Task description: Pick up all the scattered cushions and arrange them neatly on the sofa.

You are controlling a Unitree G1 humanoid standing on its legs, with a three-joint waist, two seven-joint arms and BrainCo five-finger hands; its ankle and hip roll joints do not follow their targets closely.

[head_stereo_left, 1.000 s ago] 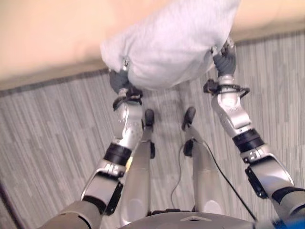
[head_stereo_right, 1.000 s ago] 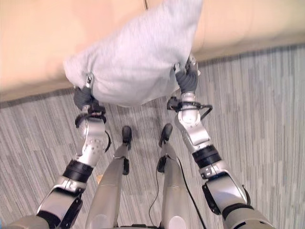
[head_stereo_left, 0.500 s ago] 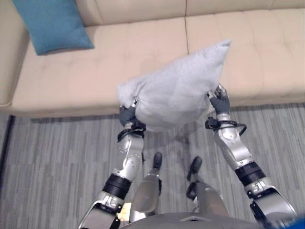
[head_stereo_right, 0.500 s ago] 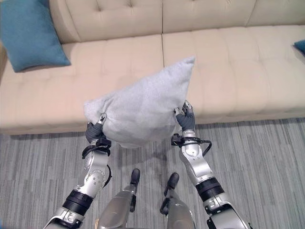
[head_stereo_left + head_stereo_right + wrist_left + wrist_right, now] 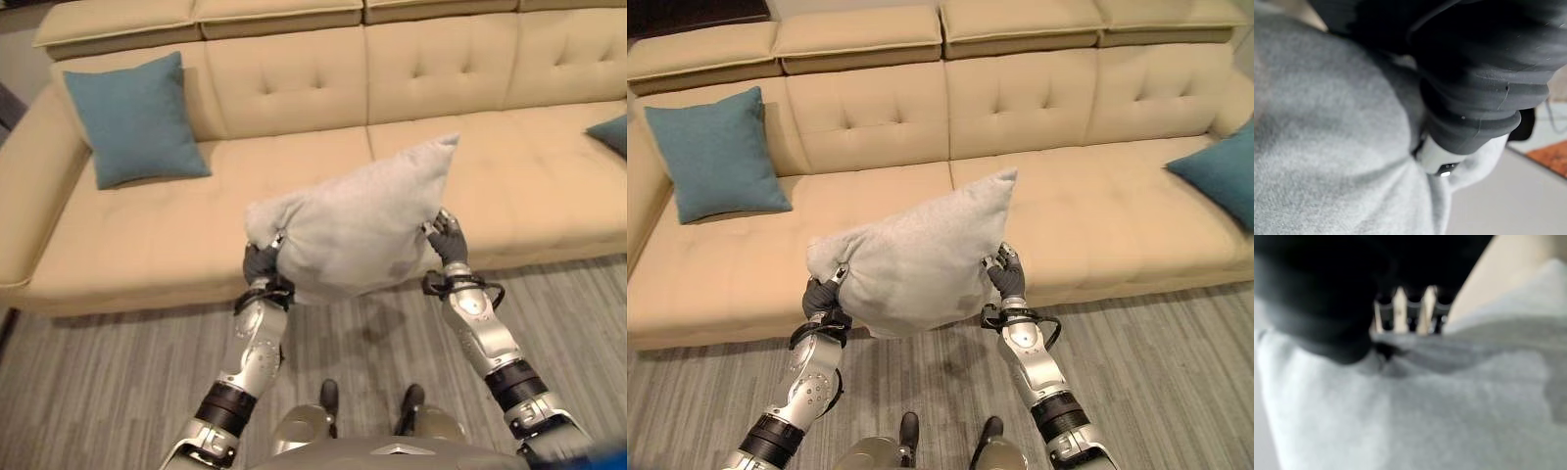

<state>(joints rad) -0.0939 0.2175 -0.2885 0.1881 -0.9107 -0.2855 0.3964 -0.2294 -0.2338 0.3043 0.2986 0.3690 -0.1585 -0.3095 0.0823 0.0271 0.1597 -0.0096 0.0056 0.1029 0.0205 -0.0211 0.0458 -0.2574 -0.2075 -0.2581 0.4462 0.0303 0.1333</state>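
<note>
A light grey cushion (image 5: pixel 358 223) hangs in the air between my two hands, just in front of the beige sofa's (image 5: pixel 294 88) seat edge, with one corner pointing up and to the right. My left hand (image 5: pixel 260 262) is curled into its lower left corner; the left wrist view has a finger (image 5: pixel 1437 159) pressed into the cloth (image 5: pixel 1327 147). At the cushion's right edge my right hand (image 5: pixel 1007 277) is clamped on it, its fingers (image 5: pixel 1400 308) dug into a crease of the cushion (image 5: pixel 1449 401).
A teal cushion (image 5: pixel 715 152) leans upright against the sofa's back at the left end. Another teal cushion (image 5: pixel 1220 171) lies at the right end. The middle seats behind the grey cushion are bare. Grey striped carpet (image 5: pixel 98 392) covers the floor in front.
The camera has tilted up, bringing the whole sofa and both teal cushions into view. Both hands keep their hold on the grey cushion, now level with the seat edge.
</note>
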